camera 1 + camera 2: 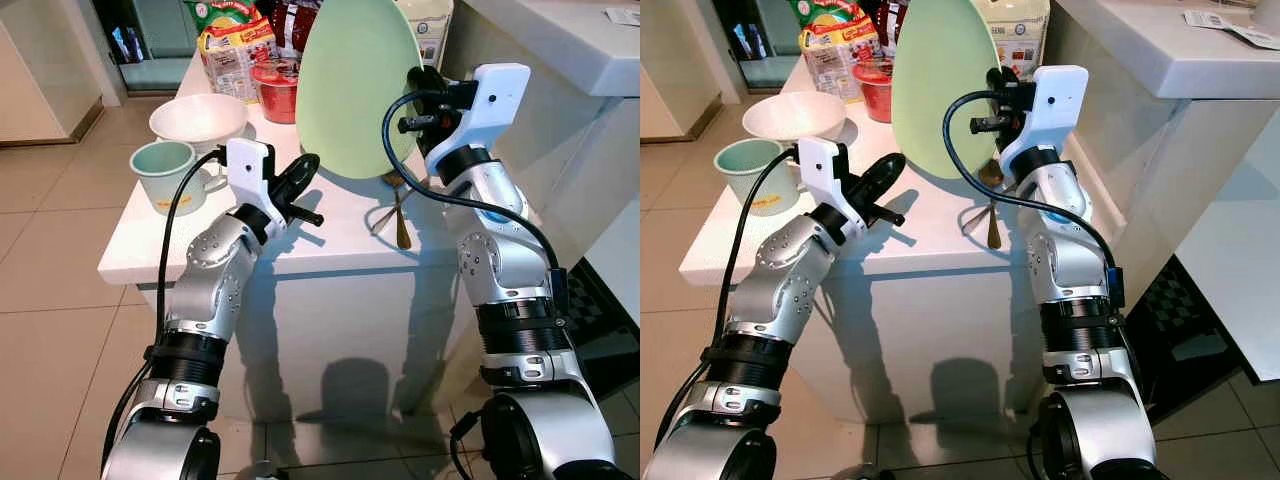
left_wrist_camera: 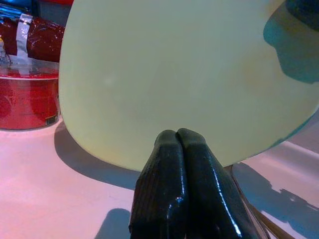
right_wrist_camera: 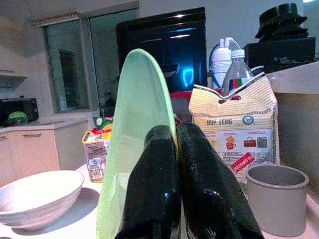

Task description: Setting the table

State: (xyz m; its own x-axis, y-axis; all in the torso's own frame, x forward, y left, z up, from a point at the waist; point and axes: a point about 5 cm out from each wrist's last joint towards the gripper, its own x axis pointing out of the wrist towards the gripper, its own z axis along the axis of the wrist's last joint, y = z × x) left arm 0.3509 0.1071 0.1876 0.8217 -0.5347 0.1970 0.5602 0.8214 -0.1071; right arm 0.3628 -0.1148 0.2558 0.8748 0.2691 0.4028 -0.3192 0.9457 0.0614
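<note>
Silver arms fill the lower half of the head view; we note them first, being closest. Table (image 1: 150, 255): white top, centre of frame. Plate (image 1: 352, 85): pale green, large, held on edge at upper centre, its lower rim just above or touching the tabletop; we cannot tell which. Right gripper (image 1: 422, 85), upper right of centre, has its fingers pinched on the plate's rim, one either side, as the right wrist view shows. Left gripper (image 1: 300, 180), centre frame, fingers pressed together on nothing, tips close to the plate's face.

Handling, our judgement: plate looks rigid, smooth and glazed, so slippery and breakable; moderately heavy for a rim pinch. Best hold is at the rim, deep enough to stop it swinging.

Smaller items, upper left: white bowl (image 1: 198, 120), mint mug (image 1: 165, 172), red tub (image 1: 277, 88). Spoon (image 1: 401, 225) lies right of centre under the plate's edge.
</note>
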